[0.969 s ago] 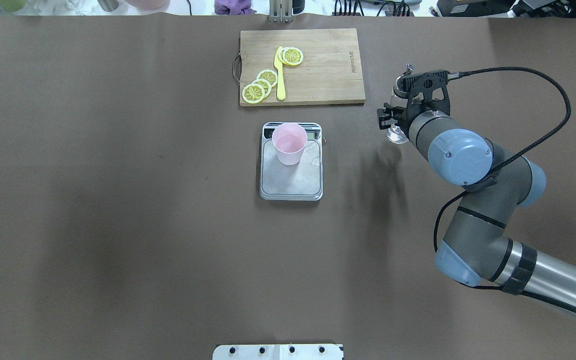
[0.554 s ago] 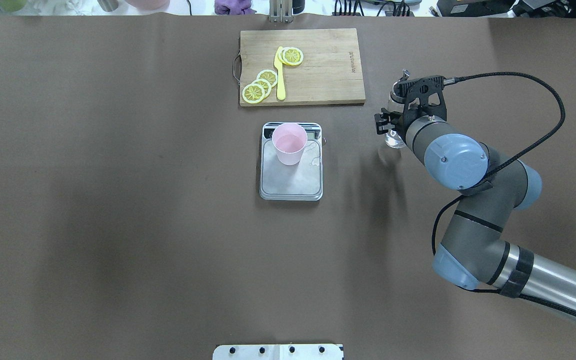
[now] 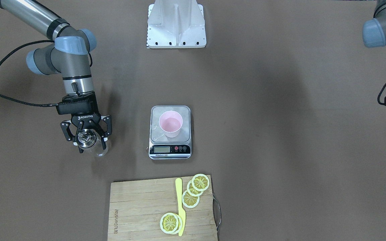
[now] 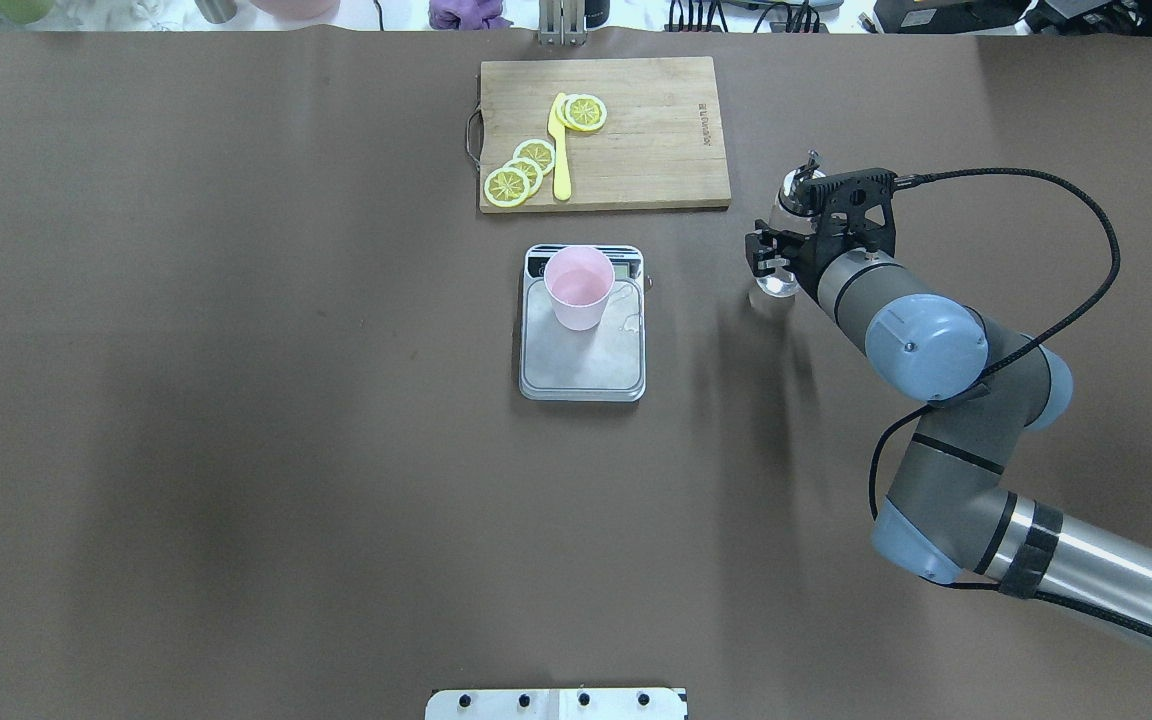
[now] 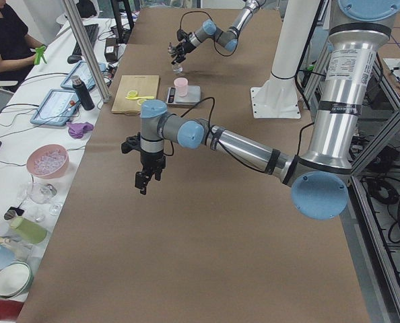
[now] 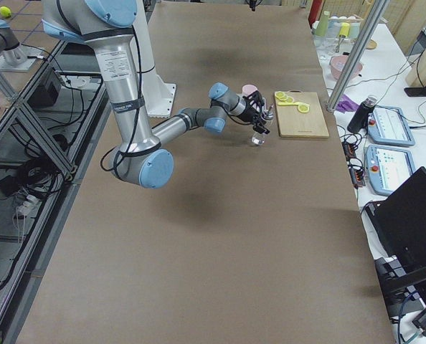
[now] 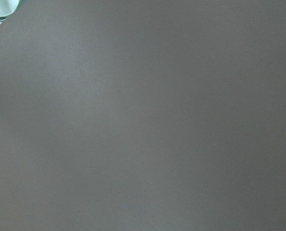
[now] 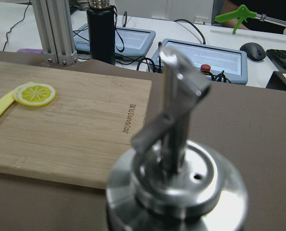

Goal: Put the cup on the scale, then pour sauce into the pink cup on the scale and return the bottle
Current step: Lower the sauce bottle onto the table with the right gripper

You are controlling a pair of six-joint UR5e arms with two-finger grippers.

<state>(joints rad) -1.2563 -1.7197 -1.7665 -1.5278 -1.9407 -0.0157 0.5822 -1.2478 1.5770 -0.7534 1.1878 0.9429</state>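
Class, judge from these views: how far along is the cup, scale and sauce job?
Done: the cup stands on the scale. In hand: the right gripper grips the bottle upright, apart from the scale. Whether sauce is poured cannot be told; setting the bottle down remains.

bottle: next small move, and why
Probably lower the clear glass bottle with the silver spout onto the brown table, then open the right end effector: it hangs upright, low, well clear of the pale pink plastic cup on the silver-grey digital scale.

Right hand (image 3: 91, 146) grips bottle (image 3: 86, 138); left hand (image 5: 143, 183) hangs.
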